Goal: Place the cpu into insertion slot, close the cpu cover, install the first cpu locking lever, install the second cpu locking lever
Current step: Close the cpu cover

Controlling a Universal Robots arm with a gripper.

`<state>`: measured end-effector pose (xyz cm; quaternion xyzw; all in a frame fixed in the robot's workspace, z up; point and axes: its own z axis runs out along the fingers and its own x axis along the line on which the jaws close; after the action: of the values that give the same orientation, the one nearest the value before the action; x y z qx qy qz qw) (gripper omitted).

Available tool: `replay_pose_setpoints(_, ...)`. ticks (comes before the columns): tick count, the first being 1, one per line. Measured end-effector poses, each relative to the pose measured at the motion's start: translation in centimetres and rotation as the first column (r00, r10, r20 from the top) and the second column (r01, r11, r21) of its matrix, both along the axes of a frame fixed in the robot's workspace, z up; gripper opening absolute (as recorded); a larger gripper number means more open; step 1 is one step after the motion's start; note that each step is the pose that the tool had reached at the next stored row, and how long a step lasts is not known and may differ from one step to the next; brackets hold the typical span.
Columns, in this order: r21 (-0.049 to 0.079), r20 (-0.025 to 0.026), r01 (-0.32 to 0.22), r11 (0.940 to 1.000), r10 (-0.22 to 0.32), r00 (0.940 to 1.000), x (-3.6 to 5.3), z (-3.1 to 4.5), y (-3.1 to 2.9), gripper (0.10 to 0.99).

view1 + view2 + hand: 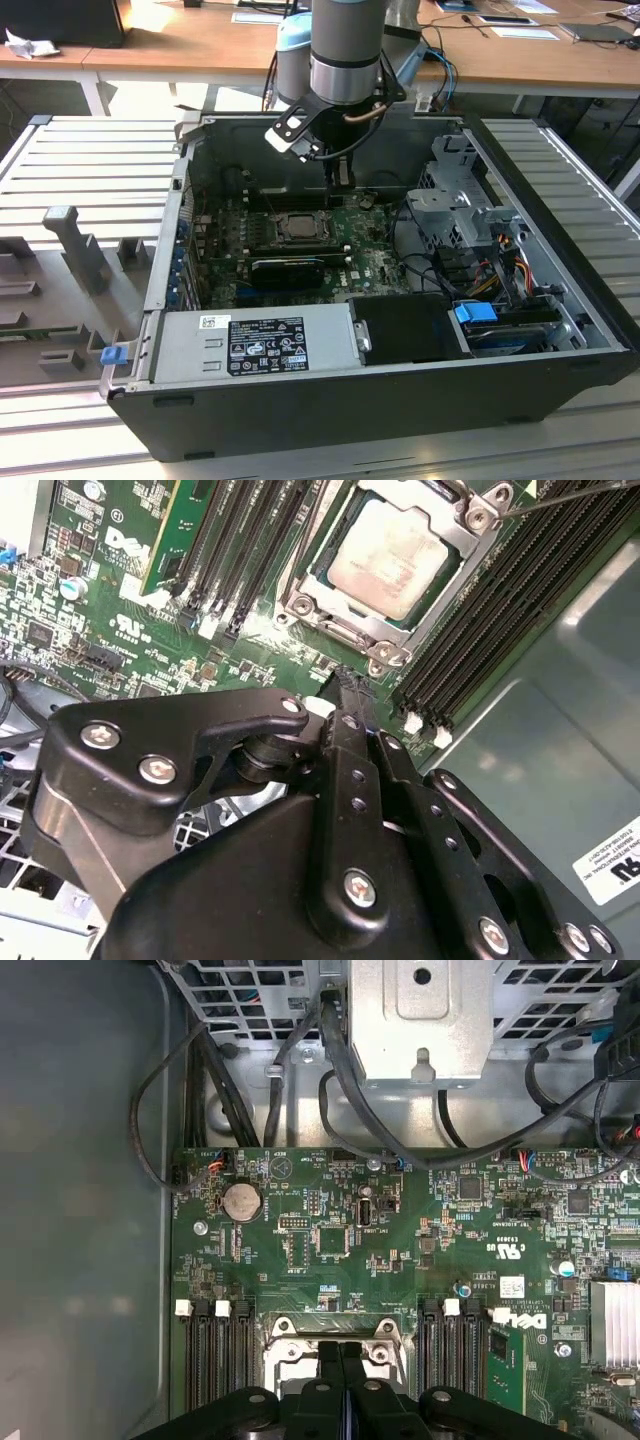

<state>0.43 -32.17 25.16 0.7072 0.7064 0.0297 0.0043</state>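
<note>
Hovering near cpu cover (352, 638), gripper (345, 685) fully closed, empty.

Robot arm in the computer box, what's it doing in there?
The robot arm hovers with its claw closed, just beside the insertion slot on the green board inside the computer case. The cpu already sits in the slot, and the cpu cover lies flat around it.

My arm (346, 30) stands vertical, wrist (345, 78) facing down; my tool (343, 182) points straight downward with both fingers (327, 1380) pressed flat together.
</note>
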Motion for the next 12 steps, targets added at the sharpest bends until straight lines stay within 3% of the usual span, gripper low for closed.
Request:
replay_pose_setpoints(5, 0.001, -0.0023, -0.025, 0.9997, 0.025, 0.9997, -0.25, -1.03, -0.1, 0.106)
replay_pose_setpoints(12, 0.002, -0.0102, -0.044, 0.999, 0.044, 0.999, -1.88, -1.87, -0.15, 0.106)
